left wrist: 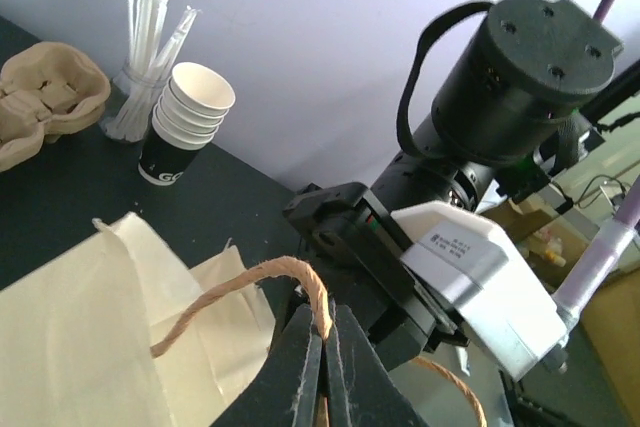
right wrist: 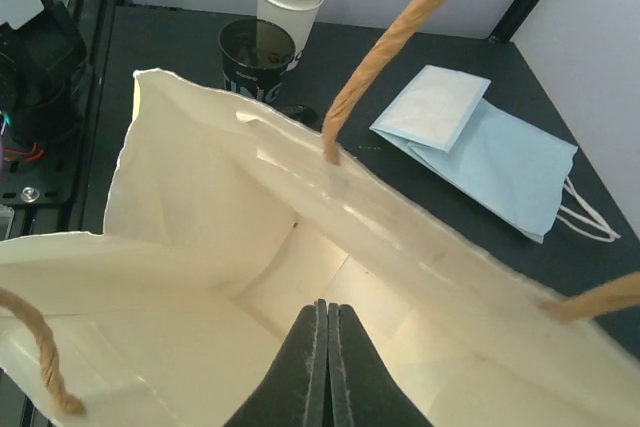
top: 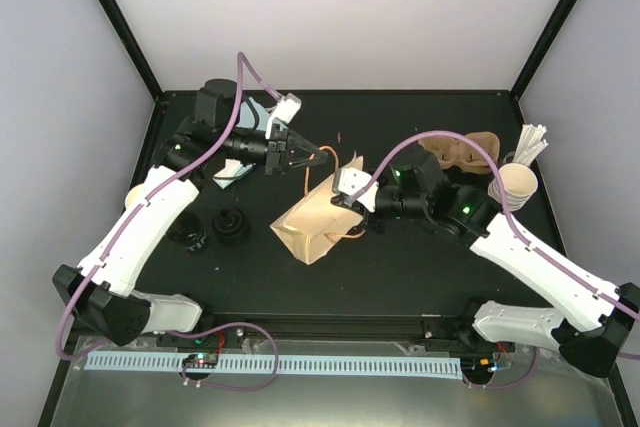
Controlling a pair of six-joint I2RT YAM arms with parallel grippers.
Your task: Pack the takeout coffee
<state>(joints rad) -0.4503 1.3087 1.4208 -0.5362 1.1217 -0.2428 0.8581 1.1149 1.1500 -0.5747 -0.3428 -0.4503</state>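
- The left gripper (left wrist: 320, 322) was clamped on the twine handle (left wrist: 240, 282) of the paper bag (right wrist: 200, 207), lifting that side so the mouth gaped.
- The right gripper (right wrist: 327, 317) had its fingers pressed together with nothing seen between them. It was poised in the open mouth, above the bag's floor.
- The takeout coffee (top: 135, 194) stood near the left edge of the table (top: 400, 287), partly hidden by the left arm (top: 150, 212). It was well apart from the bag and not yet packed.
- The step in hand looked like opening the bag, so the task seemed barely begun.
- To do this well, the handle should be held taut and high without dragging the bag, so the mouth gapes wide.
- 1 arm would need to free itself to fetch the takeout coffee. It should be gripped around its wall, kept upright, and lowered straight to the bag's floor, clear of the 2 handles.
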